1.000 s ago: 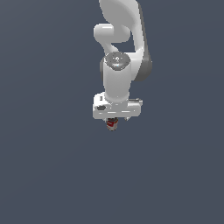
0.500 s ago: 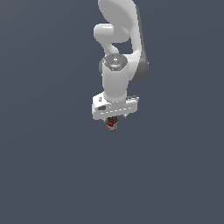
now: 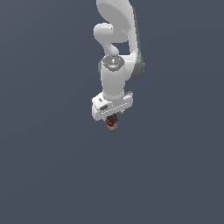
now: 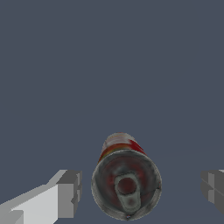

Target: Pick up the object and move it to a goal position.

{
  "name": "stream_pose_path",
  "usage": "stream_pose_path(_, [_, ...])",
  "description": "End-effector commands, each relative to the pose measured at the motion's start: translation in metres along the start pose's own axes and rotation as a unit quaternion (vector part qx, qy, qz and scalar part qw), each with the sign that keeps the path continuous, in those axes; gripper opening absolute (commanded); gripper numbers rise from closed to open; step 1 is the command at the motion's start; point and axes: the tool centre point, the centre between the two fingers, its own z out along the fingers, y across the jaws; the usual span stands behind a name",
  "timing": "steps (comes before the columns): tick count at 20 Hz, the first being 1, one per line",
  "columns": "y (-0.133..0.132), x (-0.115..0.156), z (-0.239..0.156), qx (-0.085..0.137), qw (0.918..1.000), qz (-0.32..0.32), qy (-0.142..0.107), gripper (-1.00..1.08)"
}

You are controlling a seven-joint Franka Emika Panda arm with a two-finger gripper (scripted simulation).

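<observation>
In the wrist view, the nearest things are the two fingers of the pincer. One finger is grey with a white part behind it. The other finger shows only a little at the edge of the picture. The fingers are wide apart, so the pincer is open. Neither finger touches anything.

Right between the fingers is the can. There is a gap on each side of it. We look down on its top. The top is round, dark and shiny, with a pull tab in the middle. A bit of the red and white label shows behind the rim. The can stands on the flat grey worktop.

In the exterior view, the pincer points down at the worktop. The can is just under it, small and red. Most of the can shows there below the pincer's white body. Farther back, the white arm goes up from the pincer. It bends at a round joint and runs on to the top of the picture.
</observation>
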Motion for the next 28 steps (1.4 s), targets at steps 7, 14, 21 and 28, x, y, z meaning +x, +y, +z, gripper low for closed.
stream_pose_path(7, [-0.004, -0.017, 0.009, -0.002, 0.997, -0.078, -0.001, 1.0])
stream_pose_path(14, [-0.006, -0.022, 0.012, -0.003, 0.9946, -0.103, -0.001, 1.0])
stream_pose_path(21, [-0.006, -0.023, 0.018, -0.002, 0.9947, -0.103, -0.001, 1.0])
stream_pose_path(28, [-0.006, -0.024, 0.048, -0.002, 0.9945, -0.104, -0.001, 1.0])
